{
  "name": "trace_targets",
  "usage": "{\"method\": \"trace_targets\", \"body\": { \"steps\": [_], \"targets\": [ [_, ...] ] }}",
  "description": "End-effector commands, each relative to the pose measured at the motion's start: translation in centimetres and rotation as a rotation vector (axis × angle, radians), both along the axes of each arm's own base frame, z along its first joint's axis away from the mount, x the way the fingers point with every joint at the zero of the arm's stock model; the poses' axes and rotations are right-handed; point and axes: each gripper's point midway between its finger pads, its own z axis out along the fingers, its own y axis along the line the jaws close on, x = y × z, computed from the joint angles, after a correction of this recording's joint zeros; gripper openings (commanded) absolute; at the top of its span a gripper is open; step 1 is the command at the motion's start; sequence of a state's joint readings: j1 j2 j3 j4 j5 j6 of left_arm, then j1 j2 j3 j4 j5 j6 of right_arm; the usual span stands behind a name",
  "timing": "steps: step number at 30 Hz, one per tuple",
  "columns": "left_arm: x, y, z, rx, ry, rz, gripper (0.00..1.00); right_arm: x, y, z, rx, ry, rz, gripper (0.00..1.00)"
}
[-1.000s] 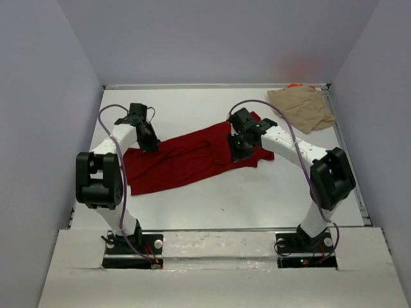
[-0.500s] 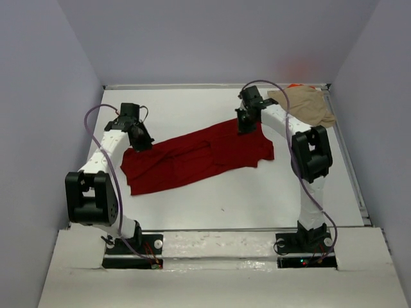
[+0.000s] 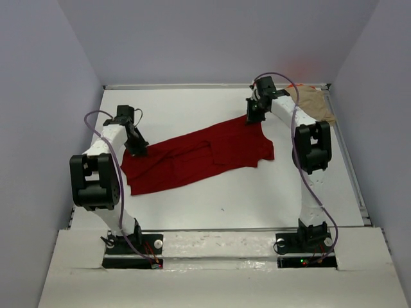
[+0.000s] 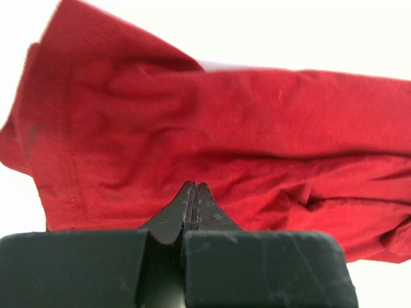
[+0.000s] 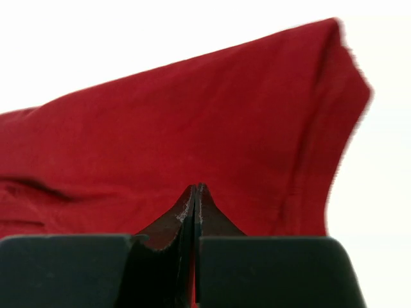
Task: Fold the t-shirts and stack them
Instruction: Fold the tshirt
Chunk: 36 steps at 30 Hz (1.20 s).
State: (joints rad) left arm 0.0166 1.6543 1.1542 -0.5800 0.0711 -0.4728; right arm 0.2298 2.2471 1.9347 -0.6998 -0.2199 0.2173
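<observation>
At the near edge, the two arm bases are seen bolted side by side to the white table. Past them, in the middle of the table, the red shirt is spread in a long slanted band, its left end nearer and its right end farther off. Creases and a folded-over flap are seen across its middle.

The left gripper is held just above the far edge of the shirt's left end. In the left wrist view its fingers are pressed flat together with no gap between them, and red cloth lies below their tips — nothing is held there. A stitched hem is seen running down the left side of that view.

Farther back and to the right, the right gripper is placed at the shirt's far right corner. Its fingers are likewise clamped together, and smooth red fabric lies flat below the tips, with a corner at the upper right.

Farthest off, a tan shirt is left crumpled in the far right corner of the table — just beyond the right arm and apart from the red one.
</observation>
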Motion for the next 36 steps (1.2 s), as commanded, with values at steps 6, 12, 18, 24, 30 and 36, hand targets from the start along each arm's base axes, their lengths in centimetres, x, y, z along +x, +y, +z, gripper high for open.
{"method": "trace_targets", "body": {
  "steps": [6,12,18,24,30,36],
  "targets": [
    [1.4,2.2,1.8,0.108,0.003,-0.002,0.00,-1.6,1.7,1.9,0.057,0.005,0.069,0.00],
    [1.6,1.5,1.6,0.082,-0.051,-0.005,0.00,-0.8,1.2,1.3,0.051,-0.028,0.060,0.00],
    [0.7,-0.9,-0.4,-0.045,-0.042,-0.067,0.00,0.5,0.1,1.6,0.140,-0.056,0.086,0.00],
    [0.4,-1.7,0.7,-0.084,-0.084,-0.100,0.00,0.7,-0.2,2.1,0.177,-0.061,0.101,0.00],
    [-0.4,-2.4,1.4,-0.128,-0.077,-0.100,0.00,0.4,-1.0,1.5,0.160,-0.043,0.079,0.00],
    [0.8,0.1,4.0,0.026,-0.167,-0.053,0.00,0.0,-1.2,1.1,0.130,-0.056,0.150,0.00]
  ]
}}
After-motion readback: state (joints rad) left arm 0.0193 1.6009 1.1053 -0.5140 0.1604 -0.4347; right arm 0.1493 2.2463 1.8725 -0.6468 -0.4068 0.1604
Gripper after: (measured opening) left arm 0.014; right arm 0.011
